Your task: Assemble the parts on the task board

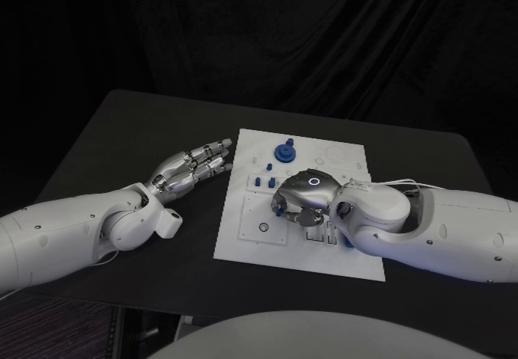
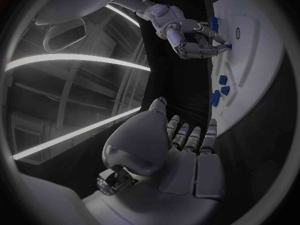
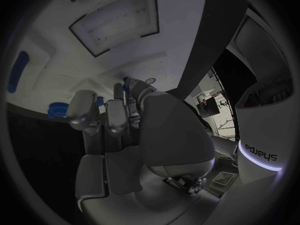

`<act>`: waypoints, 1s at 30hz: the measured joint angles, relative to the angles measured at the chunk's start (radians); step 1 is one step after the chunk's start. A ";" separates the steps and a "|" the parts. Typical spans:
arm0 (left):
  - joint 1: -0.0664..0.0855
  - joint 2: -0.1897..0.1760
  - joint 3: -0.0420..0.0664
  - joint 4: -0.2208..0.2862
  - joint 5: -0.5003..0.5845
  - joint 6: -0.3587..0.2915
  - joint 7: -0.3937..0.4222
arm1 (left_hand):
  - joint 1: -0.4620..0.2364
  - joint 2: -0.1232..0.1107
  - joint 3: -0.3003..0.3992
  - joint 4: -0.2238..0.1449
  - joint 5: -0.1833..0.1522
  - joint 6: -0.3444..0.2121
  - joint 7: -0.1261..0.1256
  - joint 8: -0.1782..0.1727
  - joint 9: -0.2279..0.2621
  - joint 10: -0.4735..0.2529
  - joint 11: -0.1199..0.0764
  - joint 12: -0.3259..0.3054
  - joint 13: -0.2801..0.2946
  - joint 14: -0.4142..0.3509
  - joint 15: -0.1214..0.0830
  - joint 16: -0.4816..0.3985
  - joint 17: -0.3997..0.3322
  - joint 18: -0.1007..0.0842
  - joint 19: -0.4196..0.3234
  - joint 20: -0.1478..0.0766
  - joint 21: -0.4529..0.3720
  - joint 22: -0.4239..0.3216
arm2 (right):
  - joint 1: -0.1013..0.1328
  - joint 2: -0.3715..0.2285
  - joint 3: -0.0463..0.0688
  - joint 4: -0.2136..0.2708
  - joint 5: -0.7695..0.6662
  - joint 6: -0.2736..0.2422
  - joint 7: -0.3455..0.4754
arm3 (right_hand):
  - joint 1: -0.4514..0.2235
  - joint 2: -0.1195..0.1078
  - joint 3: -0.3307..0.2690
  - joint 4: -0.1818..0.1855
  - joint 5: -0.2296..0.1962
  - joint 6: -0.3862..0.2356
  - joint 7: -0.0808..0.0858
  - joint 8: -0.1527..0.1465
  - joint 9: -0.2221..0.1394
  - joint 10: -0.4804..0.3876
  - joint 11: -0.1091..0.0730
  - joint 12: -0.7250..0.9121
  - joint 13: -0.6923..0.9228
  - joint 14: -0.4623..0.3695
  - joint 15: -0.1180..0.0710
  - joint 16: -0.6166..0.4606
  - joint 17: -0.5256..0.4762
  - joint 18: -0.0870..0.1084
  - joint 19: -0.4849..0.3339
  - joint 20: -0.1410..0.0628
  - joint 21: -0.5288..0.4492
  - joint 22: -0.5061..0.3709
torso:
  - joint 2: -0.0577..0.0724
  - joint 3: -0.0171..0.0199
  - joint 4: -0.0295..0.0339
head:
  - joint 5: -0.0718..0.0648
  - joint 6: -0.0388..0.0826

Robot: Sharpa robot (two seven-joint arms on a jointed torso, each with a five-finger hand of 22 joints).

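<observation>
Right hand [image 1: 303,200] curled down over middle of the task board [image 1: 356,258], left hand [image 1: 197,168] held in the air beside board.

Right hand: fingers bent in, tips above the board surface; left wrist view shows its fingertips [image 2: 220,45] pinching a small blue part [image 2: 227,46], so it has hold of that piece. Tall blue peg part [image 1: 285,150] stands upright on the board just beyond the right hand, apart from it. Small blue pieces [image 1: 263,180] lie in a row between the two hands, near the board's edge closest to the left hand. Left hand: fingers straight and together, holding nothing, fingertips just beside the board edge, not touching parts. Black table [image 1: 119,134] under everything.
</observation>
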 measured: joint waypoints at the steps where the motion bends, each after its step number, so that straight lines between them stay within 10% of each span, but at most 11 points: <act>1: 0.000 0.000 0.000 0.000 0.000 0.000 0.000 | 0.000 0.000 0.000 0.000 0.000 0.000 0.000 0.000 0.000 0.000 0.000 0.000 0.000 0.000 0.000 0.000 0.000 0.000 0.000 0.000 0.000 0.000 | 0.000 0.001 0.000 -0.001 0.000 0.000 0.000 | 0.000 0.000 0.000 0.000 0.000 -0.009 -0.002 -0.006 -0.003 -0.004 0.004 -0.004 0.000 -0.005 -0.001 -0.003 -0.003 0.000 -0.001 -0.001 -0.004 0.000 | 0.000 0.0000 0.0000 | 0.000 0.000; 14: -0.002 0.004 0.000 -0.005 0.000 0.005 0.000 | 0.003 0.003 0.000 0.000 0.000 0.000 0.000 0.000 0.000 0.000 0.000 0.000 0.000 0.000 0.000 0.000 0.000 0.000 0.000 0.000 0.000 0.000 | -0.009 0.004 -0.001 -0.007 0.000 0.005 0.004 | -0.035 -0.034 -0.022 0.023 -0.082 -0.111 -0.050 -0.070 -0.040 -0.078 0.022 -0.034 -0.006 -0.031 0.014 -0.031 -0.041 0.000 -0.027 0.011 -0.054 0.000 | 0.000 0.0001 -0.0004 | 0.004 0.000; 21: -0.004 0.005 0.000 -0.007 0.000 0.007 0.000 | 0.004 0.004 0.000 0.000 0.000 0.000 0.000 0.000 0.000 0.000 0.000 0.000 0.000 0.000 0.000 0.000 0.000 0.000 0.000 0.000 0.000 -0.001 | -0.010 -0.003 0.000 -0.007 0.000 0.000 0.009 | -0.063 -0.047 -0.096 0.060 -0.190 -0.278 -0.109 -0.077 -0.117 -0.254 0.035 -0.037 0.014 -0.081 0.026 -0.065 -0.091 0.000 -0.071 0.026 -0.146 0.000 | 0.000 0.0007 -0.0006 | 0.007 0.000; 30: -0.006 0.003 0.000 -0.007 0.000 0.008 0.000 | 0.004 0.004 0.000 0.000 0.000 0.000 0.000 0.000 0.000 0.000 0.000 0.000 0.000 0.000 0.000 0.000 0.000 0.000 0.000 0.000 0.000 -0.002 | 0.016 -0.085 -0.002 0.038 0.005 -0.069 0.010 | -0.063 -0.047 -0.142 0.084 -0.199 -0.281 -0.107 -0.072 -0.147 -0.329 0.043 -0.029 0.017 -0.091 0.030 -0.069 -0.105 0.000 -0.078 0.029 -0.177 0.000 | -0.001 0.0015 -0.0004 | 0.006 0.000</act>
